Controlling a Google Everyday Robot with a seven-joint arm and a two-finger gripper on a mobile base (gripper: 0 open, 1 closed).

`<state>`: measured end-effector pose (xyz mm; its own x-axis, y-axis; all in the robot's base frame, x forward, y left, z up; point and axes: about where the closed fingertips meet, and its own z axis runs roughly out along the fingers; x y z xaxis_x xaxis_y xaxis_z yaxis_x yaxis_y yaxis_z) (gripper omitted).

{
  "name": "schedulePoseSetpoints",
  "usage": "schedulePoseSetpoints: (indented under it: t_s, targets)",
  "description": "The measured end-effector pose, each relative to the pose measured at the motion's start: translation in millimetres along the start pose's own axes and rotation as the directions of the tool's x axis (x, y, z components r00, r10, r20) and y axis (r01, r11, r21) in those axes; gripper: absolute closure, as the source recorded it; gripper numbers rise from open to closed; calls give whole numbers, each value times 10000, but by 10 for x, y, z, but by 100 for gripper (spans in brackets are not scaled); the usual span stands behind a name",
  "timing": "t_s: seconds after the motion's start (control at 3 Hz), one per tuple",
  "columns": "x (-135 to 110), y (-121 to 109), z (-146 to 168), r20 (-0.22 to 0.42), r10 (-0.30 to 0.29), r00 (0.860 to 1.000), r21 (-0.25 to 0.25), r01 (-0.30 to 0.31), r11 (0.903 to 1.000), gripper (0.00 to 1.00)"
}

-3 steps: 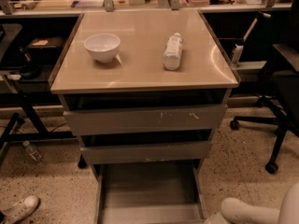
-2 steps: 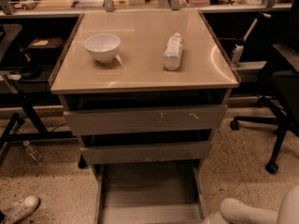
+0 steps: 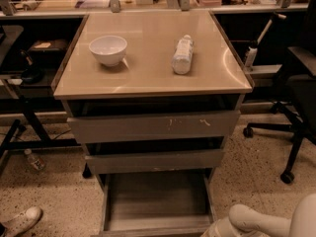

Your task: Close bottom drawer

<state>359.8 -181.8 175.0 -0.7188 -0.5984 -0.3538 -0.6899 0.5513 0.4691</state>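
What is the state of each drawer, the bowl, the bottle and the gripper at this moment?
bottom drawer: open, pulled far out, nothing seen inside.
middle drawer: seems slightly open.
top drawer: seems slightly open.
bowl: upright on the cabinet top.
bottle: lying on its side.
gripper: not in view; only the white arm shows, bottom right.

Only part of the robot's arm shows, at about 5 o'clock in the view. Its casing is smooth and off-white with a matt sheen, tinted warm by the room light. One piece is a rounded, tube-like link with a domed end. At the link's 3 o'clock sits a broader white shell with a curved outline, cut off by the frame edge. A soft shadowed seam parts the two. The pincer is out of view, so its place cannot be told.
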Motion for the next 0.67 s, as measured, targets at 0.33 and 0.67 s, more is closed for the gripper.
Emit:
schedulePoseSetpoints:
  t_s: [0.33,0.67]
  targets:
    - [-238,-69,7,264,-267,9993,84,265,9996,100]
    - [-240,-70,7,269,-268,9993,88,265,9996,100]
